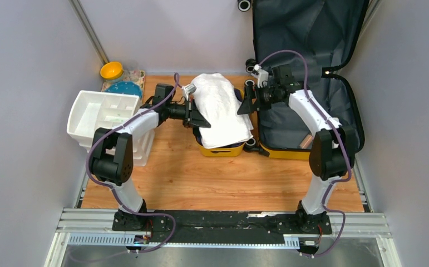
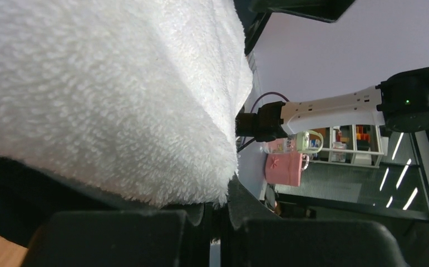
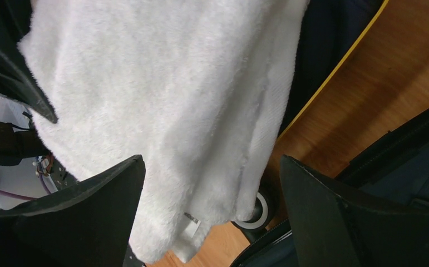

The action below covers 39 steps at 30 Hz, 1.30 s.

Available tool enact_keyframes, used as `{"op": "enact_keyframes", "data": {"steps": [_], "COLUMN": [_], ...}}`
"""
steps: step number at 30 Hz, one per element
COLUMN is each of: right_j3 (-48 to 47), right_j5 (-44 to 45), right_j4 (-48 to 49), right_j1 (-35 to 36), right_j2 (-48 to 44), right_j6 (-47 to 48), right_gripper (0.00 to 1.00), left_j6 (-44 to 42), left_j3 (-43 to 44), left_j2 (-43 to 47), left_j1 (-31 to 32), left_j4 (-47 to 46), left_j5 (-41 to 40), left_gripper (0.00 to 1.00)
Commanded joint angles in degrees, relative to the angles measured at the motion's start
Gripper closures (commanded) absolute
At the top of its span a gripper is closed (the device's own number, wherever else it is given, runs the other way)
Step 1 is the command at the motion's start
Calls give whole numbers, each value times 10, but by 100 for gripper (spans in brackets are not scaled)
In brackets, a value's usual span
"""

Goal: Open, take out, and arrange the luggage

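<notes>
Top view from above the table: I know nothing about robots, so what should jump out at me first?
A fluffy white towel draped over a small yellow tub at the centre of the table, with the left tool and right tool flanking it. To its right, the big yellow luggage lies open, its dark-lined lid standing upright at the back.

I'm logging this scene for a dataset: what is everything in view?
luggage: one, yellow, dark lining, open at right, lid upright
tub: one, yellow, centre, beside the luggage
towel: one, white, draped over the tub
organiser: one, white, left side
bowl: one, yellow, back left
round item: one, blue, beside the bowl
table: one, wooden, under everything
left end effector: one, black, at the towel's left edge
right end effector: one, black, open, at the towel's right edge
</notes>
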State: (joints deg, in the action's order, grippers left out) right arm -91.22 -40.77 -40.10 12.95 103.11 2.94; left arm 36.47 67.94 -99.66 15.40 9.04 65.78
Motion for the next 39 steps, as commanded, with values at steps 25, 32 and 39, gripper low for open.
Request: {"op": "enact_keyframes", "data": {"steps": [25,32,39], "right_j3": [53,56,-16], "right_j5": [-64,-26,-37], "right_j4": [-146,-152,-169], "right_j1": [44,39,16], "right_j2": [-52,-27,-46], "right_j6": [37,29,15], "right_gripper": [100,98,45], "left_j6": [-326,-423,-683], "left_j3": [114,174,351], "left_j2": [23,30,39], "left_j1": [4,-7,-19], "left_j4": [317,420,526], "left_j5": [-107,-189,-213], "left_gripper": [100,42,22]}}
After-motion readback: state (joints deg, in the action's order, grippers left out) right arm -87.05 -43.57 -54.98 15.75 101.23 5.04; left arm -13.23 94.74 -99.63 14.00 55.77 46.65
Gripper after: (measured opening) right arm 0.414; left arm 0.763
